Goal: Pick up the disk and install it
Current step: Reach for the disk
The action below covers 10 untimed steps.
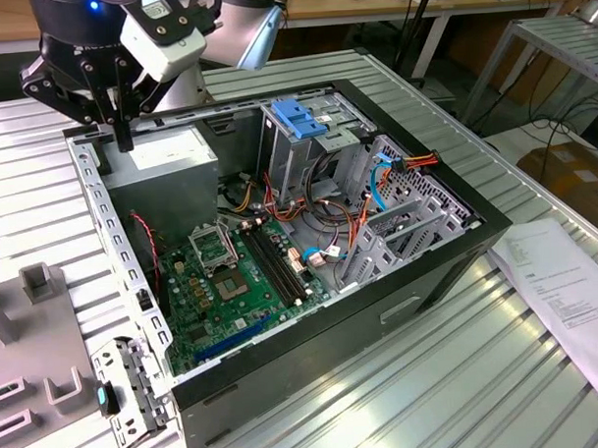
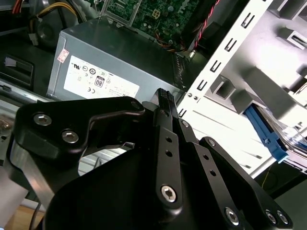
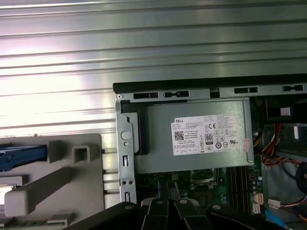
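1. Nearest the lens in both wrist views is the hand (image 2: 165, 97). Its black links are folded in so that the two fingers meet at the tips with nothing between them: closed and empty.
2. Just beyond it lies the grey power supply (image 2: 112, 60) with its white sticker, seated in a corner of the open computer case (image 1: 94, 197). In the exterior view the hand hangs over that corner, at about ten o'clock from the motherboard (image 1: 232, 285).
3. The disk (image 3: 24, 157) rests in a grey fixture (image 3: 57, 175) on the ribbed metal tabletop (image 3: 144, 48). It is outside the case wall, well apart from the hand, and not yet lifted. One blue rail shows in the first wrist view. In the exterior view the fixture sits at about eight o'clock from the motherboard.
4. The drive cage (image 1: 300, 126), with its blue handle, stands inside the case at about one o'clock from the motherboard. I cannot tell whether its bay is free.
5. Judging by its make, the disk is stiff and dense for its size. Its metal faces are probably smooth, and it likely tolerates knocks poorly. The surest hold is probably across the two long edges, pads on the plastic rails near mid-length. That would balance the weight and keep pressure off the label face and the connector end.
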Available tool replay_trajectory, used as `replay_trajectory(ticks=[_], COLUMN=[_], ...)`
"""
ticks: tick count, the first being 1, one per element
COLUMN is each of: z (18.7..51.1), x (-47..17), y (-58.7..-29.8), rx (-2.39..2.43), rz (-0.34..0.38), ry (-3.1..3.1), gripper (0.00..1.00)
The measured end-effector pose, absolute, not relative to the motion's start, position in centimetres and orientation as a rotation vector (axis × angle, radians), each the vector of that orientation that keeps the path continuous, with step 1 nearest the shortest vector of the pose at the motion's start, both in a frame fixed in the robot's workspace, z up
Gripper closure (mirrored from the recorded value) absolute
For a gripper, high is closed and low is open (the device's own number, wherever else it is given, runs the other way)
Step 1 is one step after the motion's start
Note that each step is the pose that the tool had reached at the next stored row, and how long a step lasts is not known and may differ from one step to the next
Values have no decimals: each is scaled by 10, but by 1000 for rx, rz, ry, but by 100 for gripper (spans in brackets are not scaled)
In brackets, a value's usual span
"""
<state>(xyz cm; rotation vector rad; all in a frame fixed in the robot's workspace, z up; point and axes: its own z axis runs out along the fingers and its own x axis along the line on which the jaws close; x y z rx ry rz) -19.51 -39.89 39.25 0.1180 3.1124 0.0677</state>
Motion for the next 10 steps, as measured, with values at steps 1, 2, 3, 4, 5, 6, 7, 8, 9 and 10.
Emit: replay_trajectory(ticks=[1, 2, 3, 4, 5, 6, 7, 8, 9, 10], z=[393, 393, 393, 393, 393, 393, 393, 393, 393, 392], x=[-196, -196, -197, -197, -198, -199, -200, -200, -201, -202], y=[-399, -399, -399, -399, -399, -399, -399, -399, -399, -399], rx=[118, 118, 118, 118, 118, 118, 118, 118, 118, 118], rz=[68, 68, 68, 68, 68, 68, 68, 68, 68, 68], ry=[3112, 3112, 3112, 3113, 3112, 3112, 3112, 3112, 3113, 3112], gripper=[89, 89, 89, 89, 89, 89, 89, 89, 89, 89])
